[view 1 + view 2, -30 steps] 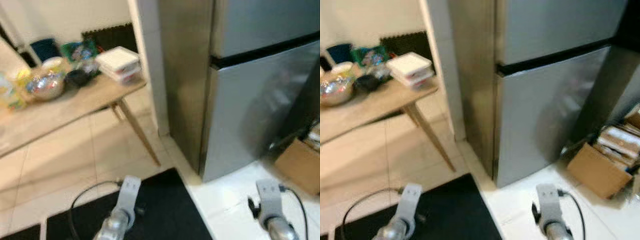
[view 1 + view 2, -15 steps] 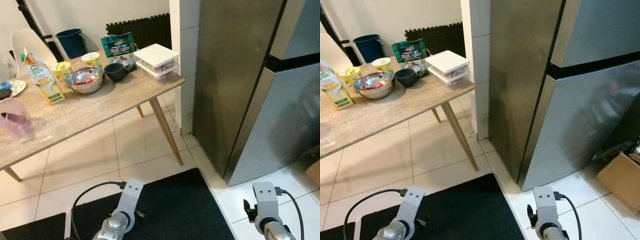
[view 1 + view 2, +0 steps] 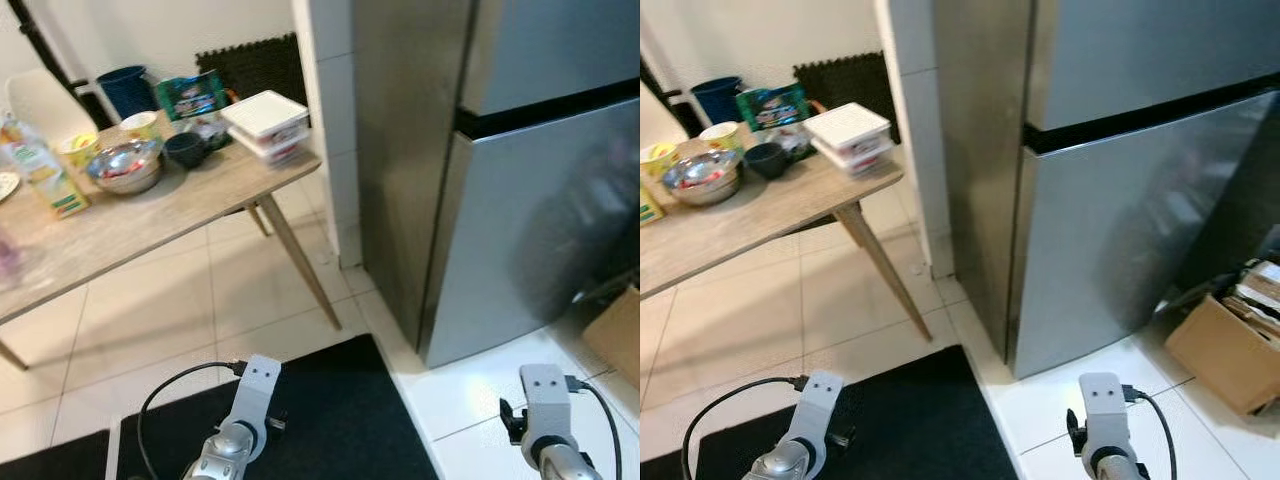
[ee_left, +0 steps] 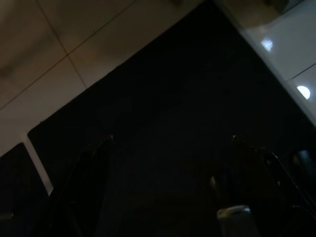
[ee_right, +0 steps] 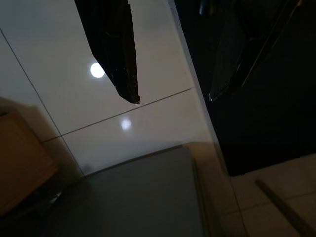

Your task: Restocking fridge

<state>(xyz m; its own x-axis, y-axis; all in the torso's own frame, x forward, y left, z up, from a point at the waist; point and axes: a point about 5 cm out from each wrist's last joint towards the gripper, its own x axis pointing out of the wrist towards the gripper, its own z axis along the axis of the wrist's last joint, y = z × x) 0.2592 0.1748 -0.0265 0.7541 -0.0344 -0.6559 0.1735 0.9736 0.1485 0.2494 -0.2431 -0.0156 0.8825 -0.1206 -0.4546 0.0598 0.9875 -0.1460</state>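
The stainless steel fridge (image 3: 520, 230) stands at the right with both doors closed. On the wooden table (image 3: 150, 215) at the left are stacked white food containers (image 3: 265, 122), a steel bowl (image 3: 124, 165), a dark bowl (image 3: 185, 148), a juice carton (image 3: 45, 178) and a green packet (image 3: 190, 95). My left arm (image 3: 250, 400) and right arm (image 3: 545, 410) hang low, away from both. The left gripper (image 4: 171, 140) is open over the black mat. The right gripper (image 5: 173, 98) is open above white floor tiles beside the mat's edge.
A black mat (image 3: 330, 410) lies on the floor before me. A cardboard box (image 3: 1225, 350) with packets sits on the floor right of the fridge. A tiled pillar (image 3: 325, 100) stands between table and fridge. A blue bin (image 3: 130, 88) is behind the table.
The head view has swung right since half a second ago, bringing more of the fridge into view. Both arms still hang low and nothing in the scene has moved.
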